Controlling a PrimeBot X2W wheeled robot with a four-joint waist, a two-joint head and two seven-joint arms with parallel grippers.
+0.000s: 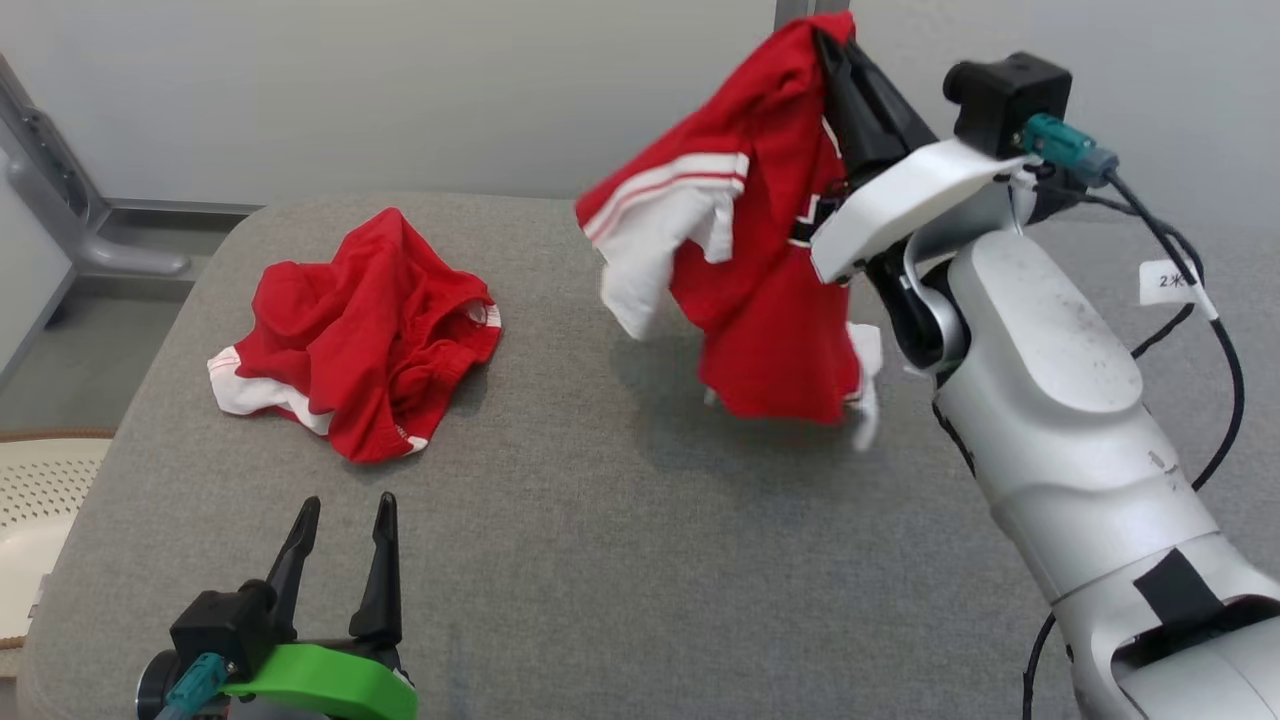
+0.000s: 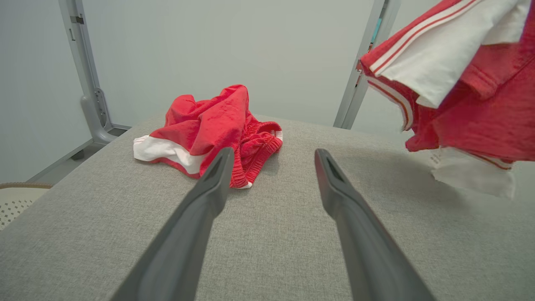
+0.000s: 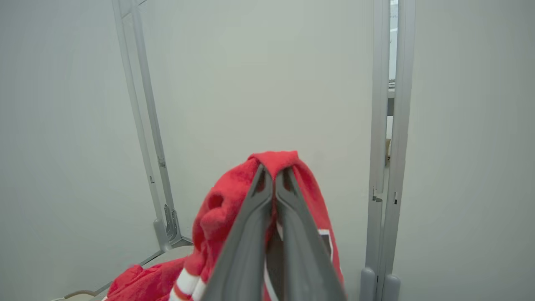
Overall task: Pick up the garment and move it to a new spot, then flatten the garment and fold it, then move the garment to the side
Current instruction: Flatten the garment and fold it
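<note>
My right gripper (image 3: 274,175) pinches the red shirt (image 1: 770,300), which hangs at two o'clock above the table (image 1: 640,560). My left gripper (image 1: 347,505) sits spread at seven; crumpled shorts (image 1: 360,330) lie at ten.

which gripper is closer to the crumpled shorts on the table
Left. The left gripper is open just short of the shorts, pointing at them; the right gripper is raised well off to their right, shut on the hanging shirt.

A white tag (image 1: 1168,282) on the black cable (image 1: 1239,385) reads "2" — the next mark unclear.
</note>
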